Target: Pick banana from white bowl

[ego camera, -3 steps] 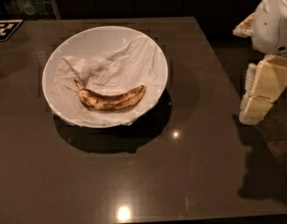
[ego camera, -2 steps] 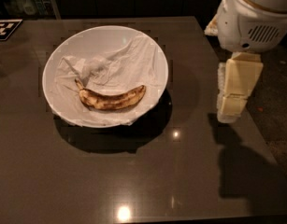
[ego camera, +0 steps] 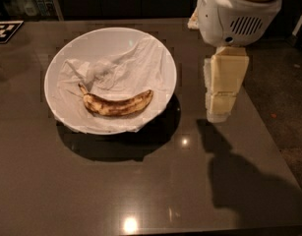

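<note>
Tool (ego camera: 220,109): hanging over the tabletop (ego camera: 190,181), right side; grip width impossible to tell.
Banana (ego camera: 118,104): left of tool, well apart, lying on paper napkin (ego camera: 116,68) inside white bowl (ego camera: 99,38).

Obs: gripper (ego camera: 222,90) pale cream, blocky, two stacked segments with a dark seam between them; sits at the right edge of the worktop (ego camera: 140,191), toward the far right corner. Wrist housing (ego camera: 236,14) above it: glossy white rounded shell, slotted vent grille, one small dark round port.
</note>
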Robot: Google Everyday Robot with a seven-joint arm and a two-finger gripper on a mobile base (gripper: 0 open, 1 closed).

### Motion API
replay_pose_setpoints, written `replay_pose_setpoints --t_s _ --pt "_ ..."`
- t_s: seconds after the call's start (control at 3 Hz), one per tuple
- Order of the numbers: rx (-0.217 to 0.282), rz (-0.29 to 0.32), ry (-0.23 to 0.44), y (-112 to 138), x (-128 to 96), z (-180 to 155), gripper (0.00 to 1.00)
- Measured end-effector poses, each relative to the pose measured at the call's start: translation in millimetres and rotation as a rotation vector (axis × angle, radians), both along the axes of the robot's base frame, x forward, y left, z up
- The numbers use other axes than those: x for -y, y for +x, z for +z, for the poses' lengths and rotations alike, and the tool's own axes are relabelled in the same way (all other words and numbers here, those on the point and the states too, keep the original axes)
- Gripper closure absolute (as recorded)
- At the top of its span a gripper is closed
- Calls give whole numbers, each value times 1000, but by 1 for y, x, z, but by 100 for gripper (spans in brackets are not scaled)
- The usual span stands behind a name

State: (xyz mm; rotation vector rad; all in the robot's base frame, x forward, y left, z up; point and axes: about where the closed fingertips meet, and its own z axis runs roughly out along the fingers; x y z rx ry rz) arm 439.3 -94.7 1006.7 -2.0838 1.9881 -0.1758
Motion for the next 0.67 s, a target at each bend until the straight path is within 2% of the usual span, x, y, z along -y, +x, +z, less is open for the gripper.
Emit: replay_pose_setpoints --t_s 0.33,0.67 --pt "14 61 1 15 -36 6 0" --pt "-1 160 -5 39 -85 4 0"
